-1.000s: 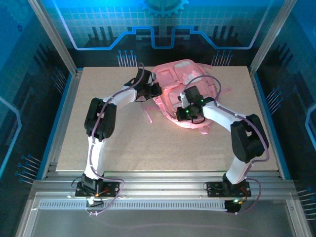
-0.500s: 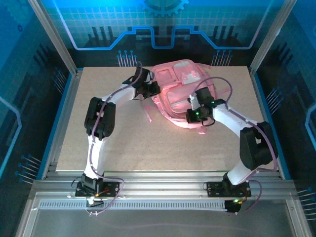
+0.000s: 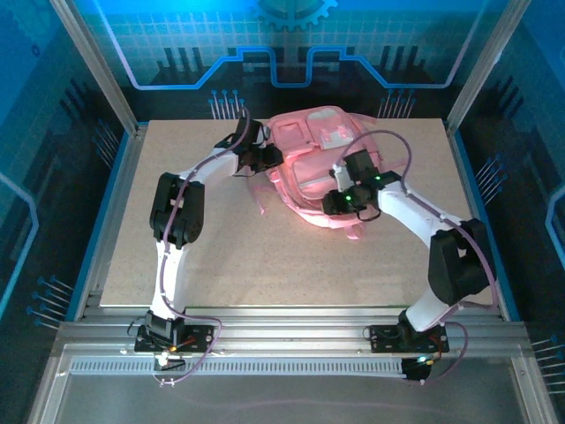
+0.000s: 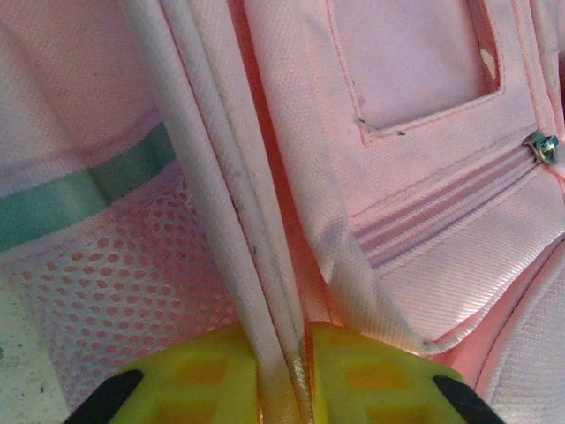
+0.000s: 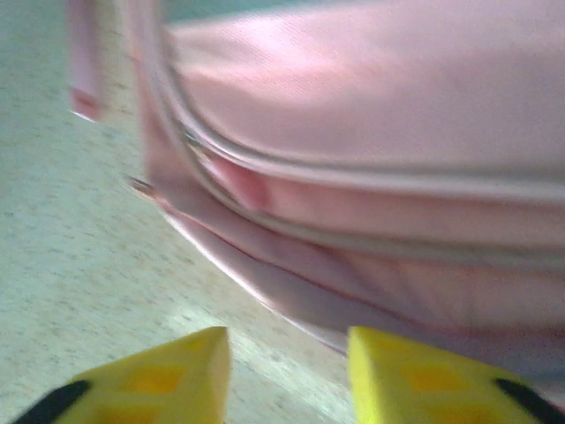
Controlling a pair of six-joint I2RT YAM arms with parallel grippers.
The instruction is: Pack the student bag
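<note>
Bag pinched on one side, free on the other

The bag lies flat at the far middle of the table, with its front up.

The left gripper sits at the bag's left side. Its fingers are close together, and a white seam of the bag is squeezed between them. I think it holds the seam so the soft bag does not slide, or so that side can be pulled.

The right gripper is at the bag's near right side, raised above the table. Its fingers stand apart with only bare table between them. The bag's puffy edge is just in front of it. It is near, but as far as I can tell it is not touching. I think this gripper is placed there so it can move in and grab that edge.
</note>
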